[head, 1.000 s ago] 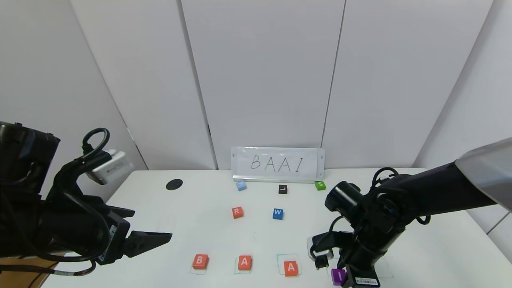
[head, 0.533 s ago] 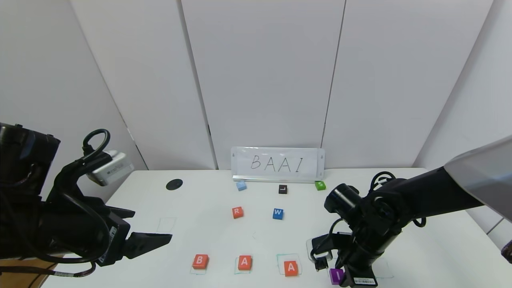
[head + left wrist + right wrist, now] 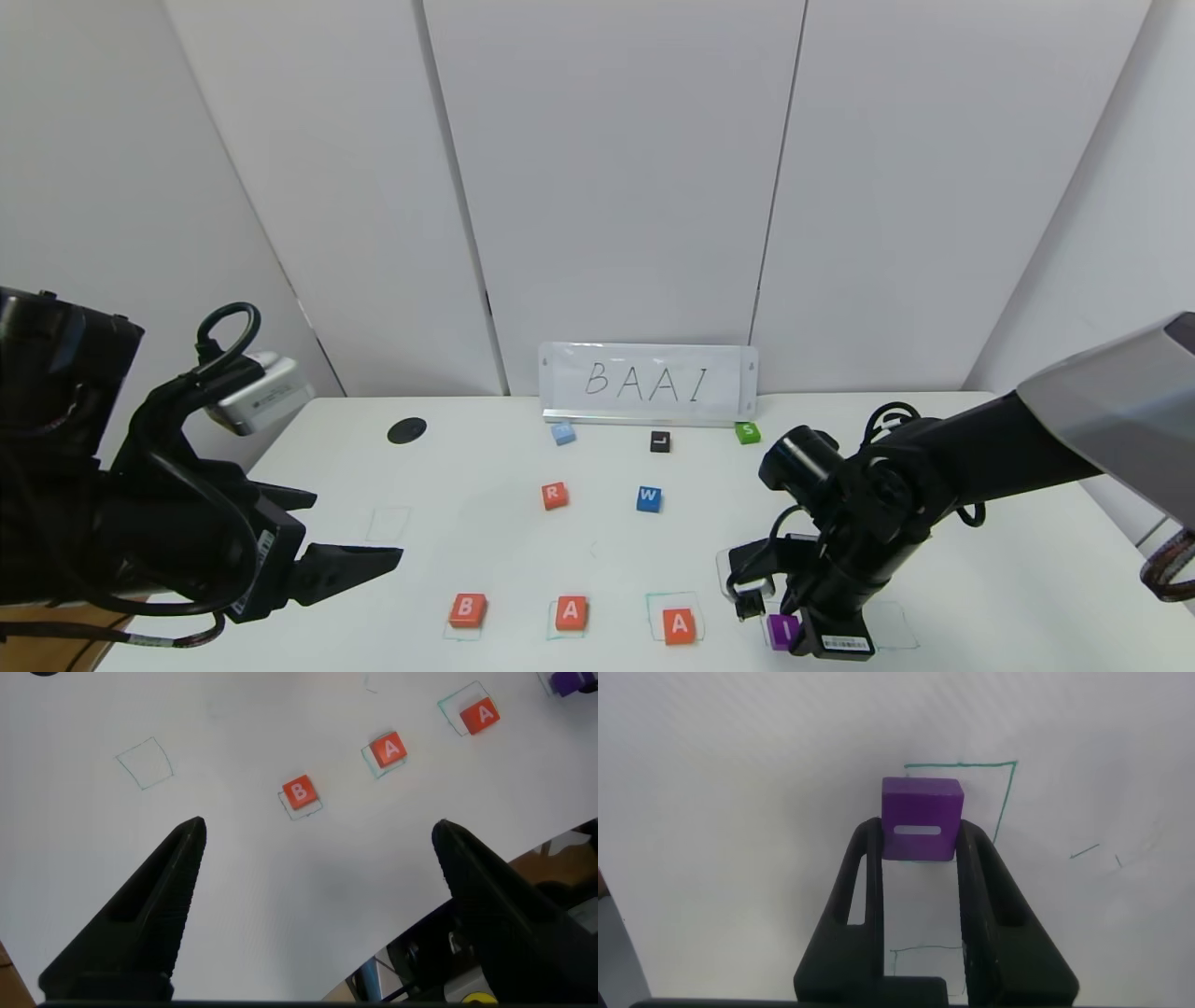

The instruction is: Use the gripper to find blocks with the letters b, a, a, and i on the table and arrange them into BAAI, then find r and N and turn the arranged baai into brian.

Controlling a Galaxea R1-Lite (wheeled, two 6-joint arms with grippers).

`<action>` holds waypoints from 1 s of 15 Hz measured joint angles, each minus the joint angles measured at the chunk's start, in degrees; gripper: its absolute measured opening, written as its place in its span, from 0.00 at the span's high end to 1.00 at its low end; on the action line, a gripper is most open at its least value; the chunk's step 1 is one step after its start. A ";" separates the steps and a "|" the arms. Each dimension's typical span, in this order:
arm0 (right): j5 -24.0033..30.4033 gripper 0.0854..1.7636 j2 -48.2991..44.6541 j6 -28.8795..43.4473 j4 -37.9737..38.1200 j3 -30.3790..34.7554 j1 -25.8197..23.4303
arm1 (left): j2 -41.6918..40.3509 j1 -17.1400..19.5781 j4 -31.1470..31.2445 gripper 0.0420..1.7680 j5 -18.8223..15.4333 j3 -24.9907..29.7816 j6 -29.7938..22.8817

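Three orange-red blocks stand in a row near the front of the white table [image 3: 485, 541]: B [image 3: 467, 609], A [image 3: 570, 612] and A [image 3: 679, 624], each on a green outline. They also show in the left wrist view: B [image 3: 298, 792], A [image 3: 388, 750], A [image 3: 481, 715]. To the right of that row, my right gripper [image 3: 780, 629] is shut on the purple I block [image 3: 782, 632] [image 3: 922, 812], low over the table by a green outline [image 3: 1007, 793]. The orange-red R [image 3: 555, 495] lies mid-table. I can read no N on any block. My left gripper [image 3: 355, 525] [image 3: 318, 829] hangs open and empty at the front left.
A white sign reading BAAI [image 3: 648, 383] stands at the back. Before it lie a light blue block [image 3: 562, 432] with an unreadable letter, a black L [image 3: 660, 441], a green S [image 3: 747, 432] and a blue W [image 3: 649, 498]. A black spot [image 3: 406, 430] sits back left.
My right gripper has carried the purple I block a little away from the front edge and slightly left. The left arm has not moved.
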 joint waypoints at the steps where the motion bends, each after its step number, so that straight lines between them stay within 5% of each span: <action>1: -0.05 0.74 0.00 -0.06 0.02 0.00 -0.06 | -0.04 0.02 0.00 0.03 0.05 0.00 -0.01; 15: -3.44 0.74 1.02 -0.17 0.49 -1.11 -0.11 | -0.59 -0.06 0.00 0.03 -0.13 0.41 0.84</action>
